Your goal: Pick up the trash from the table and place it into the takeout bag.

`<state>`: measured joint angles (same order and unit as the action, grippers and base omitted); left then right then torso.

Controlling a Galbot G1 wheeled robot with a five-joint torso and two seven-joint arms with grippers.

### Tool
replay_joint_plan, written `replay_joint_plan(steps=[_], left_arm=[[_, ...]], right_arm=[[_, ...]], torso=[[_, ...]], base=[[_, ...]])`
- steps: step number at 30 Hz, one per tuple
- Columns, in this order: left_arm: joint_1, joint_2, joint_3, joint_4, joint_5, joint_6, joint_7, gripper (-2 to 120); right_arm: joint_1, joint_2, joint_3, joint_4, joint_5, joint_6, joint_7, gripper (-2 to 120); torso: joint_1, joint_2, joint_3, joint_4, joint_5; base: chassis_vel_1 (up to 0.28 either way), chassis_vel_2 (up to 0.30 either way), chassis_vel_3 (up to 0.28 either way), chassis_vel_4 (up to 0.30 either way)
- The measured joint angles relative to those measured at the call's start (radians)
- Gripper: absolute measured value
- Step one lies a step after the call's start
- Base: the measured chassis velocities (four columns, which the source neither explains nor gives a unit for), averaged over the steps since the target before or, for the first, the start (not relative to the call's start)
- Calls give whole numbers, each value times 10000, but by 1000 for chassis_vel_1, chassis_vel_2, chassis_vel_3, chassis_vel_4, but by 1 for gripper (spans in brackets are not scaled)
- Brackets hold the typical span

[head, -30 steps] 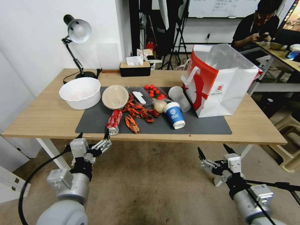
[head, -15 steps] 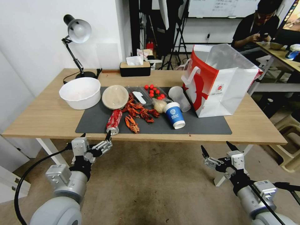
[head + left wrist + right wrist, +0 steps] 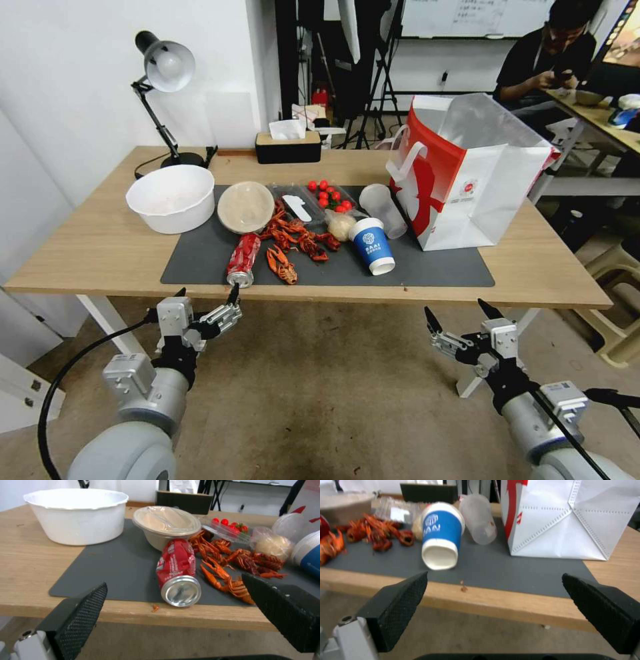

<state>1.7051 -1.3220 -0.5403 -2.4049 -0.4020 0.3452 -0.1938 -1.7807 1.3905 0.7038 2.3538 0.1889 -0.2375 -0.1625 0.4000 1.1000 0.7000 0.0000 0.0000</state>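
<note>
Trash is lying on the dark mat (image 3: 427, 267) of the desk (image 3: 87, 247). The red soda can (image 3: 243, 259) is resting on its side, crushed, its end facing the near edge. The round beige bowl (image 3: 245, 206) is sitting just behind it under a clear film lid; contents cannot be told. The blue-and-white paper cup (image 3: 373, 245) is lying tipped, its base toward the robot, with the clear plastic cup (image 3: 383, 209) on its side behind it and the beige ball in clear wrap (image 3: 340, 225) beside it. The takeout bag (image 3: 470, 180) is standing upright and open at the mat's right end. A white bowl (image 3: 171, 198) is sitting left of the mat.

The left hand (image 3: 205, 299) is hovering below the desk edge, fingers wide apart, holding nothing; the right hand (image 3: 457, 315) likewise, open and empty.

The left wrist view is showing a crumb (image 3: 155, 608) by the can; the right wrist view is showing crumbs (image 3: 464, 588) near the cup.
</note>
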Motion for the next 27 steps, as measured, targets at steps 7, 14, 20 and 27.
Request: replay_joint_plan(steps=[7, 14, 20, 27], left_arm=[[-120, 1, 120, 264, 39, -155, 33, 100], [-84, -59, 21, 247, 107, -163, 24, 100], [55, -182, -62, 225, 201, -208, 51, 100], [144, -282, -72, 233, 319, -261, 58, 100]], right_arm=[[1286, -423, -255, -329, 1140, -1, 514, 100], [2589, -1367, -639, -1193, 2469, 9, 645, 100], [3863, -1937, -1514, -2261, 3358, 171, 760, 100], [5596, -2079, -2823, -3173, 3556, -288, 1312, 100]], torso=[[0, 0, 0, 1, 2], [1, 0, 0, 1, 0], [0, 0, 1, -1, 0], [0, -1, 1, 0, 0]], base=[[0, 0, 0, 0], [0, 0, 0, 0], [0, 0, 0, 0], [0, 0, 0, 0]])
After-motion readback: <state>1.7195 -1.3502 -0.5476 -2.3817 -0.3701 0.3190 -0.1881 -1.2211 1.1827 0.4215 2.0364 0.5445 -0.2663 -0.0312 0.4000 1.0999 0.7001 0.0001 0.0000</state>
